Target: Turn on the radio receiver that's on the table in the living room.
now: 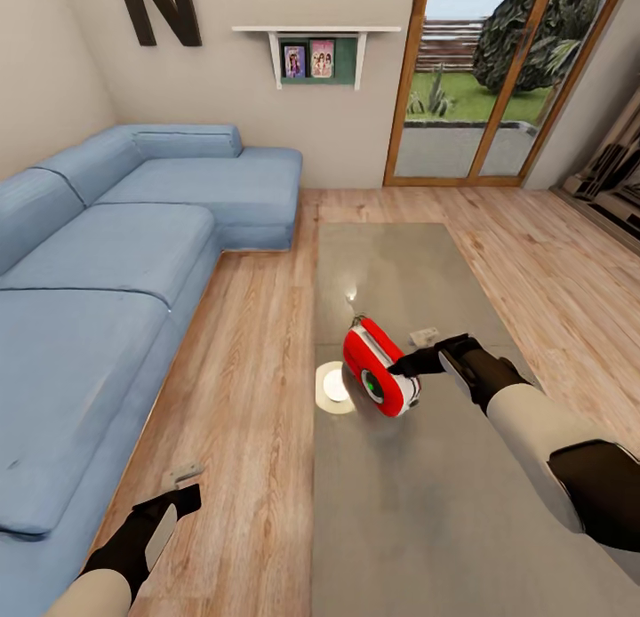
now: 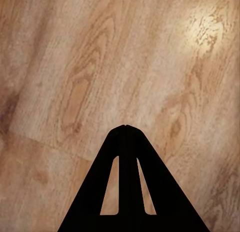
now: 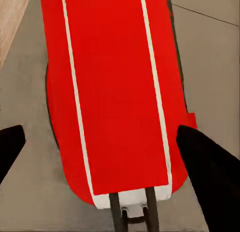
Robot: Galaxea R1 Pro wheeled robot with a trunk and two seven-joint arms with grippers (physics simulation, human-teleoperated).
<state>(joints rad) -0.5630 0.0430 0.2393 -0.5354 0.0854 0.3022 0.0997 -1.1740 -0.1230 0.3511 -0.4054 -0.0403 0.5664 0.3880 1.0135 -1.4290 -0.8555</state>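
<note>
**Right arm at the radio, switch not yet confirmed on**

Head view: Parked at the near end of the table [image 1: 462,528], looking along its length. Radio receiver [image 1: 380,371] lying near the table's left edge, about mid-length, tilted, dial face turned toward the camera with a green ring at the dial. Right gripper [image 1: 402,365] reaching in from 3 o'clock, dark tips at or touching the radio's right side; contact cannot be confirmed. Approach looks done; the press or toggle judged still to do, or just under way. Whether the green ring means powered cannot be told. Small pale piece at 1 o'clock of the radio, just beside the right wrist, is part of the gripper. Round white lamp reflection [image 1: 335,387] on the glass at 9 o'clock of the radio. Blue sofa [image 1: 107,270] along the left, glass doors [image 1: 480,84] at 12 o'clock, wood floor [image 1: 258,350] between sofa and table. Left gripper [image 1: 182,497] hanging low over the floor at 7 o'clock, off the table.

Left wrist view: Jaws pressed together, holding nothing, floor planks beneath.

Right wrist view: Red body with white trim stripes between the spread jaws, one dark finger [image 3: 210,177] either side, grey table around; jaws apart, not clamped on it. Nothing between jaws and radio.
</note>
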